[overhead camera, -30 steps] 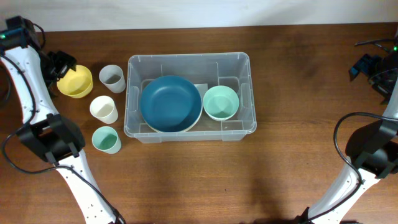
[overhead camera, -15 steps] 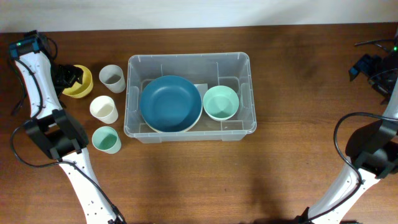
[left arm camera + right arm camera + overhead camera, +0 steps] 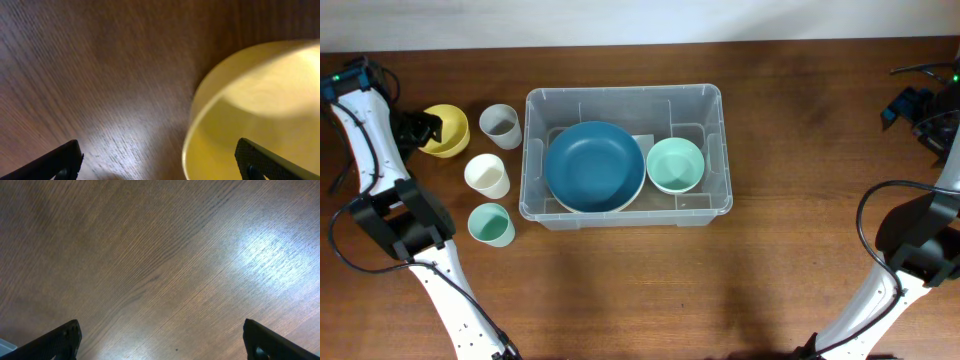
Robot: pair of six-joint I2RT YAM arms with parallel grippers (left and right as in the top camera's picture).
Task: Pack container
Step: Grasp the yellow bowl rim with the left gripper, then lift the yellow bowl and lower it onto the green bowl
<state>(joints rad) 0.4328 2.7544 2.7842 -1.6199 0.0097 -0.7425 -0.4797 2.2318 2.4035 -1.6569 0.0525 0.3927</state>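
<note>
Packing is partway along, by the look of it; the container (image 3: 533,150) sits in the middle of the frame on the table (image 3: 800,250), with a blue bowl (image 3: 595,166) on its left side and a mint bowl (image 3: 675,165) on its right; outside it, to its left, stand a grey cup (image 3: 500,125), a cream cup (image 3: 487,175) and a mint cup (image 3: 491,224) in a column, and a yellow bowl (image 3: 448,130) at the upper left. The left tool (image 3: 420,128) is at that yellow bowl's left edge, released and spread wide; in the left wrist view the bowl's near wall (image 3: 200,115) lies between the two fingers, which grasp nothing. The right tool (image 3: 910,105) hangs at the far right of the frame, well apart from everything, also released, with only bare wood beneath it in its own view. The step in hand looks to be the pickup of the yellow bowl; the next move calls for settling one finger inside the rim and one outside, then clenching on the wall; whether the fingers are low enough for that I cannot tell. A shallow bite could let the smooth wall slip.
</note>
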